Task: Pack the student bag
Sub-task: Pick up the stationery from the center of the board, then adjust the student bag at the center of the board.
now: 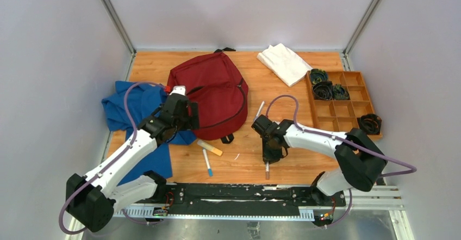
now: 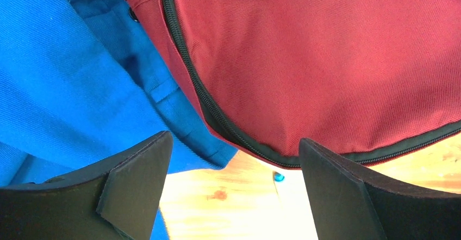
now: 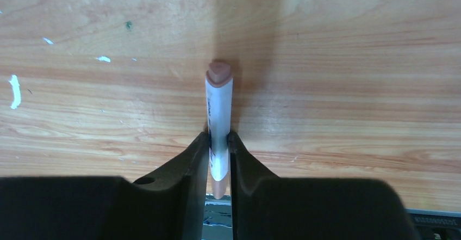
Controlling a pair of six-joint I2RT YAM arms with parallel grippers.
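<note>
The dark red student bag (image 1: 212,90) lies flat on the wooden table, its black zipper line running round the near edge (image 2: 209,109). My left gripper (image 1: 182,115) hovers over the bag's near-left edge, where it meets a blue garment; its jaws (image 2: 234,183) stand wide apart with nothing between them. My right gripper (image 1: 269,154) is shut on a white marker with a pinkish-brown cap (image 3: 219,101), held low over the table near its front edge. The marker's end sticks out toward the front in the top view (image 1: 267,168).
A blue garment (image 1: 133,115) lies left of the bag. An orange-capped marker (image 1: 210,148), a blue-tipped marker (image 1: 207,162) and a thin pen (image 1: 259,110) lie on the wood. A white folded cloth (image 1: 284,63) and an orange compartment tray (image 1: 348,123) are at the back right.
</note>
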